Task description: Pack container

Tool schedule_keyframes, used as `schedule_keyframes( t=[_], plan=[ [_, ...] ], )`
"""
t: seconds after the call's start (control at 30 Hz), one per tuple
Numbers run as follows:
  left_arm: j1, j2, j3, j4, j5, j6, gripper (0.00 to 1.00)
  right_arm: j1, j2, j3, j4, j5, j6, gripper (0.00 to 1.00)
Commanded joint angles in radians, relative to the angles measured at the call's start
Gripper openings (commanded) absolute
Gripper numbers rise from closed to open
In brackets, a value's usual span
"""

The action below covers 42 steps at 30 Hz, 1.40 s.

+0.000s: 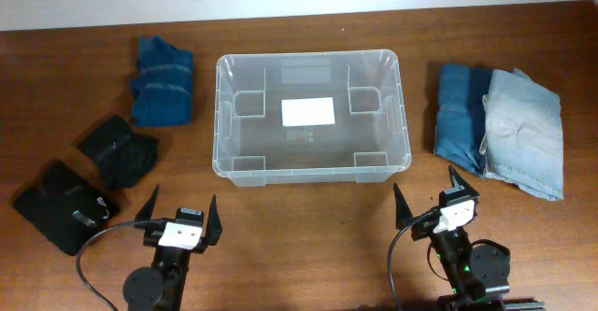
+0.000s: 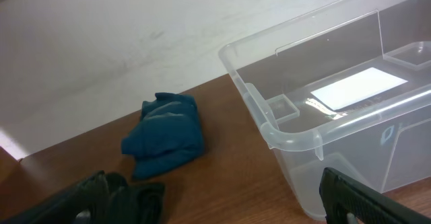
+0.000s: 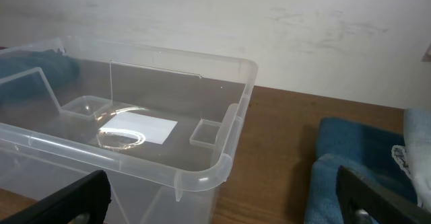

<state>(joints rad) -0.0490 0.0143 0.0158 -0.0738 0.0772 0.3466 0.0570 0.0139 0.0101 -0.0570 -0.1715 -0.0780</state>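
The container (image 1: 313, 152) sits empty in the middle of the table (image 1: 75, 59), just ahead of both my grippers. I judge it to be light, so a garment dragged over its rim could shove it, and a loosely pinched fold could unroll and hang over the wall. It is clear plastic with rounded corners, inner ribs and a white label (image 1: 307, 112) on the floor. My left gripper (image 1: 184, 195) and right gripper (image 1: 423, 177) have their fingers apart and hold nothing. Black clothes (image 1: 117, 149) and a blue one (image 1: 163, 79) lie to its left, denim (image 1: 461, 117) to its right.
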Motion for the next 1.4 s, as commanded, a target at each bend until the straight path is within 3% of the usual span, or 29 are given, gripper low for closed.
schedule_keyframes(
  t=[0.0,0.47,0.83,1.17,1.37],
  plan=[
    [0.006,-0.008,-0.007,-0.001,-0.003,-0.015,1.00,0.008,-0.008,-0.005,-0.006,-0.012,0.007,0.98],
    [0.006,-0.008,-0.007,-0.001,-0.003,-0.015,0.99,0.008,-0.008,-0.005,-0.006,-0.012,0.011,0.98],
    [0.006,-0.008,-0.007,-0.001,-0.003,-0.015,1.00,0.008,-0.008,0.012,-0.012,0.024,0.124,0.98],
    [0.006,-0.008,-0.007,-0.001,-0.003,-0.014,1.00,0.008,0.027,0.158,-0.107,0.040,0.146,0.98],
    [0.006,-0.008,-0.007,-0.001,-0.003,-0.014,1.00,0.008,0.159,0.297,-0.167,0.048,0.146,0.98]
  ],
)
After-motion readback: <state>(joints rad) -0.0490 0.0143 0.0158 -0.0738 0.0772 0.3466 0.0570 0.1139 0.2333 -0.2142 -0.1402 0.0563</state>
